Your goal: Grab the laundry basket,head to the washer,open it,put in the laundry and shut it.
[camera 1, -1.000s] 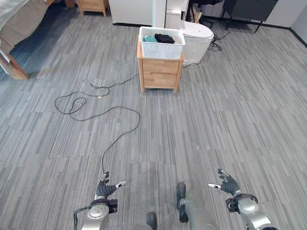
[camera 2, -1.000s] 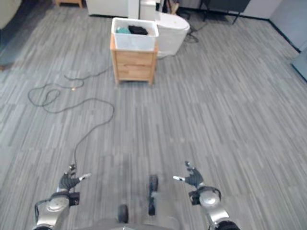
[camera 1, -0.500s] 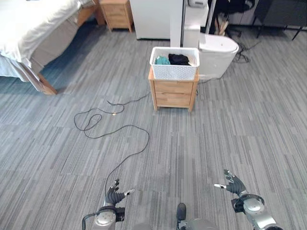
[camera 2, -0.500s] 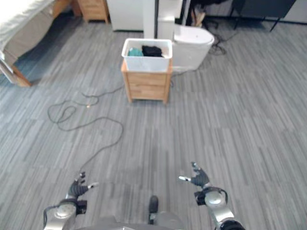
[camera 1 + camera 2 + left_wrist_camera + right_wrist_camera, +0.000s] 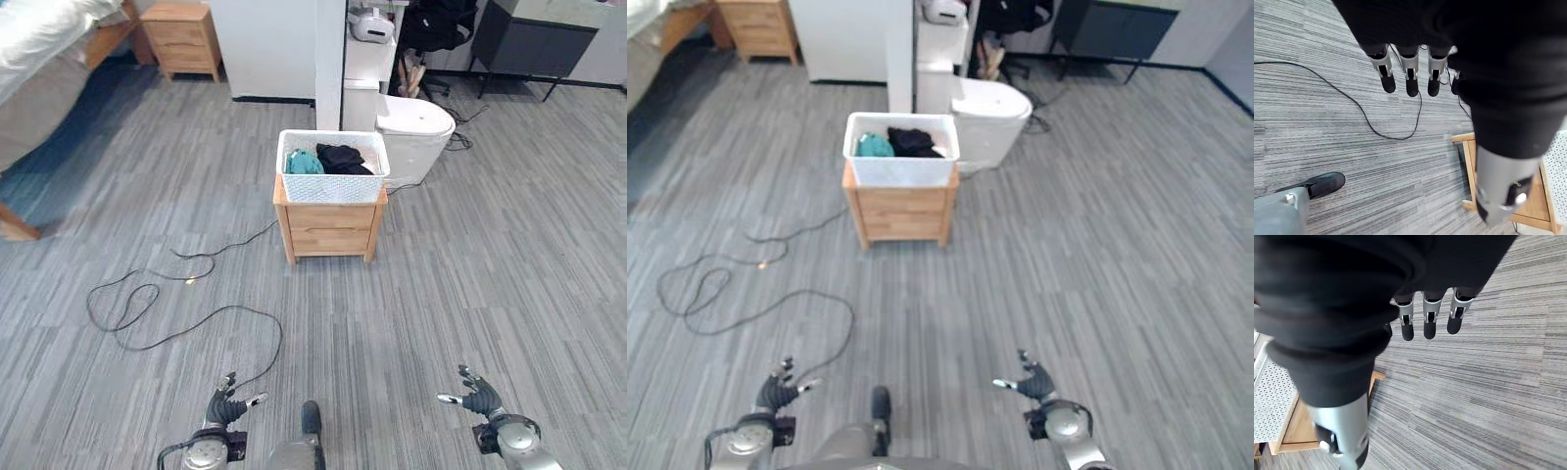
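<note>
Grey striped floor (image 5: 470,264) covers the room. One white laundry basket (image 5: 332,182) sits on one small wooden cabinet (image 5: 331,233) near the top middle of the frame, well apart from both hands. Inside are two clothes, one teal (image 5: 304,163) and one black (image 5: 343,158). The left hand (image 5: 226,406) and right hand (image 5: 477,396) hang low with fingers spread, holding nothing. To do well, the robot should walk up close and reach for both sides of the basket.

White perforated plastic basket (image 5: 333,182) of cloth laundry (image 5: 338,159) on matt wooden cabinet (image 5: 330,232).
</note>
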### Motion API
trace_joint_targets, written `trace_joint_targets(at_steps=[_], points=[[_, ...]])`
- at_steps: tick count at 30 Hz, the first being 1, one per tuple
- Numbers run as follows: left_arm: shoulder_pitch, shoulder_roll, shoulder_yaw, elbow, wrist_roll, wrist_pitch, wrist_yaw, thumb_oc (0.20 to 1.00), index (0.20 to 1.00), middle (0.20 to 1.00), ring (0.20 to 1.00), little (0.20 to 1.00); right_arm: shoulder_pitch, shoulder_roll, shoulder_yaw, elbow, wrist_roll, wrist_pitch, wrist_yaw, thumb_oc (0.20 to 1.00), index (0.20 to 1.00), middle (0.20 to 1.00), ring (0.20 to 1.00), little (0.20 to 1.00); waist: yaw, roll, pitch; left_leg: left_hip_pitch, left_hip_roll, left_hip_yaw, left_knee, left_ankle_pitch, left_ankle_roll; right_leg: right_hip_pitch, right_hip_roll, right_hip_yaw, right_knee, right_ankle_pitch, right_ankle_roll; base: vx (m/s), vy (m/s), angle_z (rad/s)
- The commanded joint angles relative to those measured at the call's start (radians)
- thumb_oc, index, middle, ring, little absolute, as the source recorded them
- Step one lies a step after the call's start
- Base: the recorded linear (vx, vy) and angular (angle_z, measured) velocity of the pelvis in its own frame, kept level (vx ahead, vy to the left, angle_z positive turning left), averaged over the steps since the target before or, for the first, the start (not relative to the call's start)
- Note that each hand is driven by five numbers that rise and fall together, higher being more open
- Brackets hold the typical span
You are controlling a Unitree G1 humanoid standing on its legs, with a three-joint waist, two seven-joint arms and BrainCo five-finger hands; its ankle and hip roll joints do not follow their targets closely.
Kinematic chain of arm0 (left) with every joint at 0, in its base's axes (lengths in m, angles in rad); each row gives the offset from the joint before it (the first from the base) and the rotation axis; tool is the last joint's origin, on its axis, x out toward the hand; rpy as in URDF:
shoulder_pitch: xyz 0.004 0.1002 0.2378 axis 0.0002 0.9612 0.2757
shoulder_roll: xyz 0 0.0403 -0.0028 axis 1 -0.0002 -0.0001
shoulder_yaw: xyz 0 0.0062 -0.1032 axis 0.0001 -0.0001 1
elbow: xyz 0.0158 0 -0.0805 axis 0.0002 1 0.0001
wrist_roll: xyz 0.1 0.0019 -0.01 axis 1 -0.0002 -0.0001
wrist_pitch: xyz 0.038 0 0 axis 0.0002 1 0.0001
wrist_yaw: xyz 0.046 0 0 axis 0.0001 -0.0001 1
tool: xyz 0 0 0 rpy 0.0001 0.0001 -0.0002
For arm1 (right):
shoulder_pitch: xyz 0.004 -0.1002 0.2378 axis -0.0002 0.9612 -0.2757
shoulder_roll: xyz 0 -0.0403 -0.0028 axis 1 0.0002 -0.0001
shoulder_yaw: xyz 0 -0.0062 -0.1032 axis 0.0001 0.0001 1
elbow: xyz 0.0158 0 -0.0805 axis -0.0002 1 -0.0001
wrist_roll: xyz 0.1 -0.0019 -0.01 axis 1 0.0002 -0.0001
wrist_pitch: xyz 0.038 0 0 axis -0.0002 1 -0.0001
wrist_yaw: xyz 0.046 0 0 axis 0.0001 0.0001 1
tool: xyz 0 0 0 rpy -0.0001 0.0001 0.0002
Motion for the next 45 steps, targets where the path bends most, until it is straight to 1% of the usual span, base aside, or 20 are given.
trace_joint_targets(at_steps=[1,6,7,11,14,16,18,19,21,22,24,26,27,29,30,34,37,42,43,45], points=[[-0.024,0.047,0.000,-0.045,0.023,-0.037,0.013,1.000,1.000,1.000,1.000,1.000,-0.067,-0.001,0.003,-0.070,-0.008,-0.028,0.007,1.000,1.000,1.000,1.000,1.000,0.008,-0.014,0.031,0.086,0.020,-0.009,0.071,-0.156,-0.057,-0.193,-0.034,0.002,0.089,0.224,0.072,0.34,0.158,-0.18],[-0.028,0.050,-0.010,-0.056,0.027,-0.034,0.009,1.000,1.000,1.000,1.000,1.000,-0.061,-0.006,0.002,-0.080,-0.004,-0.025,0.010,1.000,1.000,1.000,1.000,1.000,-0.027,0.006,0.048,0.153,0.009,-0.035,0.042,-0.179,-0.053,-0.271,-0.018,-0.021,0.041,0.214,0.063,0.27,0.067,0.09],[-0.028,0.047,-0.014,-0.056,0.035,-0.032,0.010,1.000,1.000,1.000,1.000,1.000,-0.057,-0.010,0.000,-0.086,-0.005,-0.023,0.010,1.000,1.000,1.000,1.000,1.000,-0.042,0.010,0.055,0.199,0.003,-0.046,0.026,-0.205,-0.055,-0.296,-0.024,-0.041,-0.023,0.218,0.064,0.33,-0.013,0.24],[-0.027,0.034,-0.013,-0.062,0.038,-0.032,0.011,1.000,1.000,1.000,1.000,1.000,-0.056,-0.005,0.000,-0.094,-0.013,-0.016,0.010,1.000,1.000,1.000,1.000,1.000,-0.058,0.011,0.065,0.276,0.007,-0.052,0.010,-0.249,-0.067,-0.370,-0.063,-0.115,-0.150,0.271,0.086,0.38,-0.066,0.04],[-0.021,0.027,-0.007,-0.072,0.042,-0.033,0.008,1.000,1.000,1.000,1.000,1.000,-0.057,-0.007,0.003,-0.093,-0.027,-0.012,0.013,1.000,1.000,1.000,1.000,1.000,-0.069,0.016,0.060,0.350,0.020,-0.054,-0.013,-0.278,-0.087,-0.403,-0.082,-0.193,-0.188,0.301,0.100,0.39,-0.130,-0.02],[-0.014,0.023,-0.012,-0.072,0.050,-0.036,0.003,1.000,1.000,1.000,1.000,1.000,-0.039,-0.011,-0.003,-0.097,-0.023,-0.015,0.017,1.000,1.000,1.000,1.000,1.000,-0.072,0.012,0.046,0.384,0.026,-0.074,-0.005,-0.295,-0.101,-0.366,-0.081,-0.172,-0.195,0.315,0.093,0.44,-0.184,0.13],[-0.016,0.018,-0.011,-0.060,0.052,-0.037,0.004,1.000,1.000,1.000,1.000,1.000,-0.032,-0.013,-0.005,-0.095,-0.020,-0.018,0.021,1.000,1.000,1.000,1.000,1.000,-0.077,0.014,0.032,0.395,0.042,-0.082,0.006,-0.278,-0.118,-0.357,-0.076,-0.163,-0.182,0.317,0.082,0.35,-0.200,0.69],[-0.010,0.010,-0.017,-0.060,0.039,-0.041,0.002,1.000,1.000,1.000,1.000,1.000,-0.025,-0.023,-0.010,-0.095,-0.013,-0.026,0.019,1.000,1.000,1.000,1.000,1.000,-0.082,0.030,0.027,0.375,0.083,-0.091,0.092,-0.212,-0.161,-0.331,-0.057,-0.162,-0.167,0.306,0.056,0.29,-0.251,0.86],[-0.014,0.007,-0.024,-0.055,0.031,-0.041,-0.002,1.000,1.000,1.000,1.000,1.000,-0.024,-0.034,-0.012,-0.095,-0.004,-0.033,0.012,1.000,1.000,1.000,1.000,1.000,-0.084,0.029,0.028,0.305,0.115,-0.098,0.241,-0.122,-0.182,-0.295,-0.047,-0.171,-0.173,0.284,0.024,0.35,-0.330,0.65],[-0.024,0.000,-0.025,-0.031,0.021,-0.040,0.001,1.000,1.000,1.000,1.000,1.000,-0.028,-0.045,-0.009,-0.093,0.001,-0.032,0.010,1.000,1.000,1.000,1.000,1.000,-0.079,0.023,0.029,0.264,0.133,-0.094,0.328,-0.081,-0.175,-0.258,-0.026,-0.161,-0.174,0.249,-0.004,0.25,-0.229,0.24],[-0.025,0.000,-0.025,-0.031,0.021,-0.041,0.001,1.000,1.000,1.000,1.000,1.000,-0.029,-0.045,-0.009,-0.093,0.001,-0.032,0.010,1.000,1.000,1.000,1.000,1.000,-0.079,0.023,0.029,0.263,0.133,-0.095,0.331,-0.082,-0.176,-0.258,-0.026,-0.161,-0.174,0.249,-0.004,0.17,-0.113,-0.19],[-0.033,-0.012,-0.029,-0.009,0.012,-0.039,0.007,1.000,1.000,1.000,1.000,1.000,-0.036,-0.058,-0.009,-0.085,0.002,-0.024,0.009,1.000,1.000,1.000,1.000,1.000,-0.064,0.009,0.035,0.183,0.117,-0.086,0.359,-0.117,-0.147,-0.209,-0.023,-0.141,-0.179,0.211,-0.017,0.31,-0.132,-0.21],[-0.031,-0.014,-0.033,-0.007,0.011,-0.039,0.005,1.000,1.000,1.000,1.000,1.000,-0.034,-0.063,-0.012,-0.084,0.005,-0.025,0.011,1.000,1.000,1.000,1.000,1.000,-0.058,0.008,0.037,0.162,0.106,-0.075,0.328,-0.151,-0.139,-0.189,-0.022,-0.135,-0.187,0.201,-0.011,0.26,-0.051,-0.20],[-0.029,-0.012,-0.039,-0.015,0.014,-0.037,0.000,1.000,1.000,1.000,1.000,1.000,-0.029,-0.069,-0.018,-0.081,0.006,-0.024,0.009,1.000,1.000,1.000,1.000,1.000,-0.052,0.004,0.037,0.120,0.093,-0.054,0.250,-0.168,-0.134,-0.168,-0.026,-0.135,-0.195,0.187,-0.005,0.22,-0.003,-0.39],[-0.029,-0.010,-0.041,-0.020,0.012,-0.035,-0.001,1.000,1.000,1.000,1.000,1.000,-0.027,-0.071,-0.019,-0.076,0.006,-0.022,0.008,1.000,1.000,1.000,1.000,1.000,-0.049,0.006,0.040,0.109,0.093,-0.043,0.210,-0.162,-0.136,-0.156,-0.028,-0.132,-0.196,0.181,-0.004,0.20,0.031,-0.33],[-0.032,-0.008,-0.045,-0.016,0.014,-0.029,0.001,1.000,1.000,1.000,1.000,1.000,-0.024,-0.065,-0.024,-0.044,0.011,-0.017,-0.002,1.000,1.000,1.000,1.000,1.000,-0.039,0.014,0.045,0.058,0.107,0.004,0.085,-0.068,-0.165,-0.103,-0.010,-0.132,-0.205,0.156,-0.001,0.20,0.071,-0.03],[-0.031,-0.009,-0.046,-0.010,0.016,-0.029,0.006,1.000,1.000,1.000,1.000,1.000,-0.016,-0.062,-0.026,-0.047,0.007,-0.012,-0.005,1.000,1.000,1.000,1.000,1.000,-0.031,0.018,0.039,0.049,0.108,0.007,0.062,-0.044,-0.170,-0.071,-0.011,-0.122,-0.201,0.143,0.004,0.21,0.143,-0.20],[-0.014,-0.007,-0.040,-0.002,0.023,-0.030,0.003,1.000,1.000,1.000,1.000,1.000,-0.018,-0.051,-0.029,-0.051,-0.012,-0.010,0.002,1.000,1.000,1.000,1.000,1.000,-0.025,0.028,0.010,0.107,0.078,-0.014,0.038,-0.096,-0.140,-0.057,-0.047,-0.091,-0.174,0.140,0.032,0.21,0.254,-0.12],[-0.017,0.004,-0.037,0.000,0.027,-0.028,0.004,1.000,1.000,1.000,1.000,1.000,-0.032,-0.044,-0.024,-0.059,-0.015,-0.009,0.005,1.000,1.000,1.000,1.000,1.000,-0.020,0.026,0.012,0.123,0.064,-0.012,0.042,-0.125,-0.120,-0.073,-0.061,-0.072,-0.134,0.139,0.046,0.07,0.146,0.00],[-0.020,0.011,-0.036,-0.004,0.031,-0.026,0.007,1.000,1.000,1.000,1.000,1.000,-0.041,-0.037,-0.022,-0.062,-0.015,-0.009,0.002,1.000,1.000,1.000,1.000,1.000,-0.017,0.025,0.018,0.129,0.061,-0.008,0.049,-0.136,-0.108,-0.089,-0.065,-0.063,-0.094,0.139,0.051,0.07,0.161,-0.15]])
